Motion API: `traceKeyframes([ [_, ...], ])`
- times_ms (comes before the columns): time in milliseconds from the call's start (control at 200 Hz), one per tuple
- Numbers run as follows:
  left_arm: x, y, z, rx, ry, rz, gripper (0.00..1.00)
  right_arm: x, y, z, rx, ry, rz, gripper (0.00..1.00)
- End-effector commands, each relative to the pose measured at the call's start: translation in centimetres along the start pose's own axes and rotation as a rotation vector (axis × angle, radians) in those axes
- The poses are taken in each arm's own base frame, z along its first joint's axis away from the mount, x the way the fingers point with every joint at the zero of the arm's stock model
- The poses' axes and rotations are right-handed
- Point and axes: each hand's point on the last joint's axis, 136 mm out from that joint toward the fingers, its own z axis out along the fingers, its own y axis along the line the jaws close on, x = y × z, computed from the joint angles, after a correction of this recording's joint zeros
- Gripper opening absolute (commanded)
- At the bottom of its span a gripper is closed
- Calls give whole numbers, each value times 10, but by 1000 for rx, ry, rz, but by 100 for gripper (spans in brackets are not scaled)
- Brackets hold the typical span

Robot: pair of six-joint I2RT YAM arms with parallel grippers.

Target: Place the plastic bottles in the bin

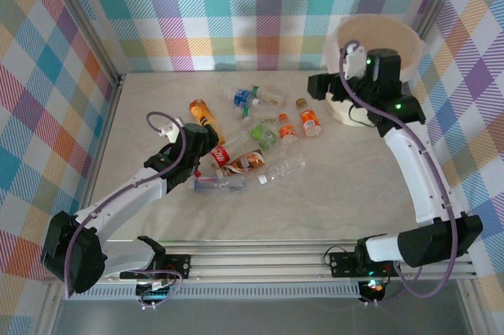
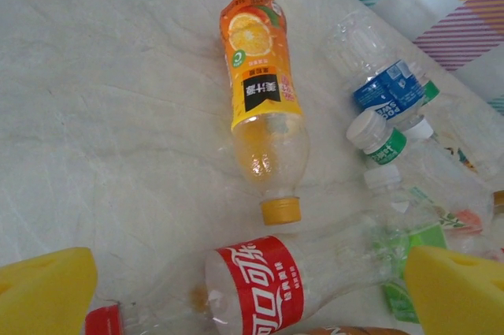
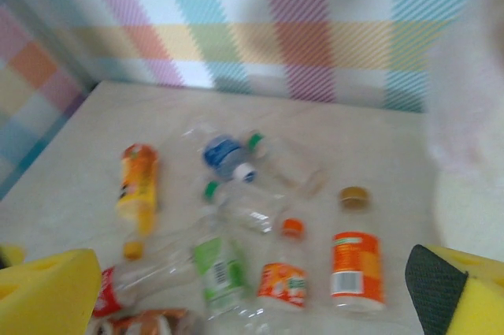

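Left gripper is spread wide with nothing in it, hovering right over the Coca-Cola bottle. That bottle lies flat on the table, at the near-left edge of the pile. The catch is that in the left wrist view its long axis runs finger to finger, red cap toward the left-hand finger. Closing like this would pinch it end to end, so I reckon the wrist has to twist until the fingers straddle the body. The orange juice bottle lies just beyond it.

Right gripper is also fully open and empty, up beside the bin at far right, well apart from the pile. So the left arm is clearly the nearer 1 for this grab.
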Motion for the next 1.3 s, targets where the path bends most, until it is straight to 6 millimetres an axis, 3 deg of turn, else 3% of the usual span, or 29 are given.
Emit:
traceKeyframes([
  [0, -9, 0, -2, 17, -24, -50, 100, 19, 17, 17, -99, 30, 0, 100],
  [220, -8, 1, 0, 16, -18, -69, 100, 87, -14, 72, 64, 252, -48, 100],
  [350, -8, -1, 1, 22, -10, -72, 100, 113, -40, 100, 222, 375, -161, 96],
  [530, -8, 0, 1, 17, -10, -80, 100, 147, -72, 135, 350, 523, -174, 86],
  [615, -7, 1, 2, 12, -7, -80, 100, 157, -84, 149, 399, 565, -162, 86],
  [950, 0, 6, 4, -6, 17, -82, 100, 180, -114, 199, 489, 628, -159, 71],
  [1295, 0, 15, -2, -11, 8, -82, 100, 215, -139, 229, 485, 731, -125, 75],
])
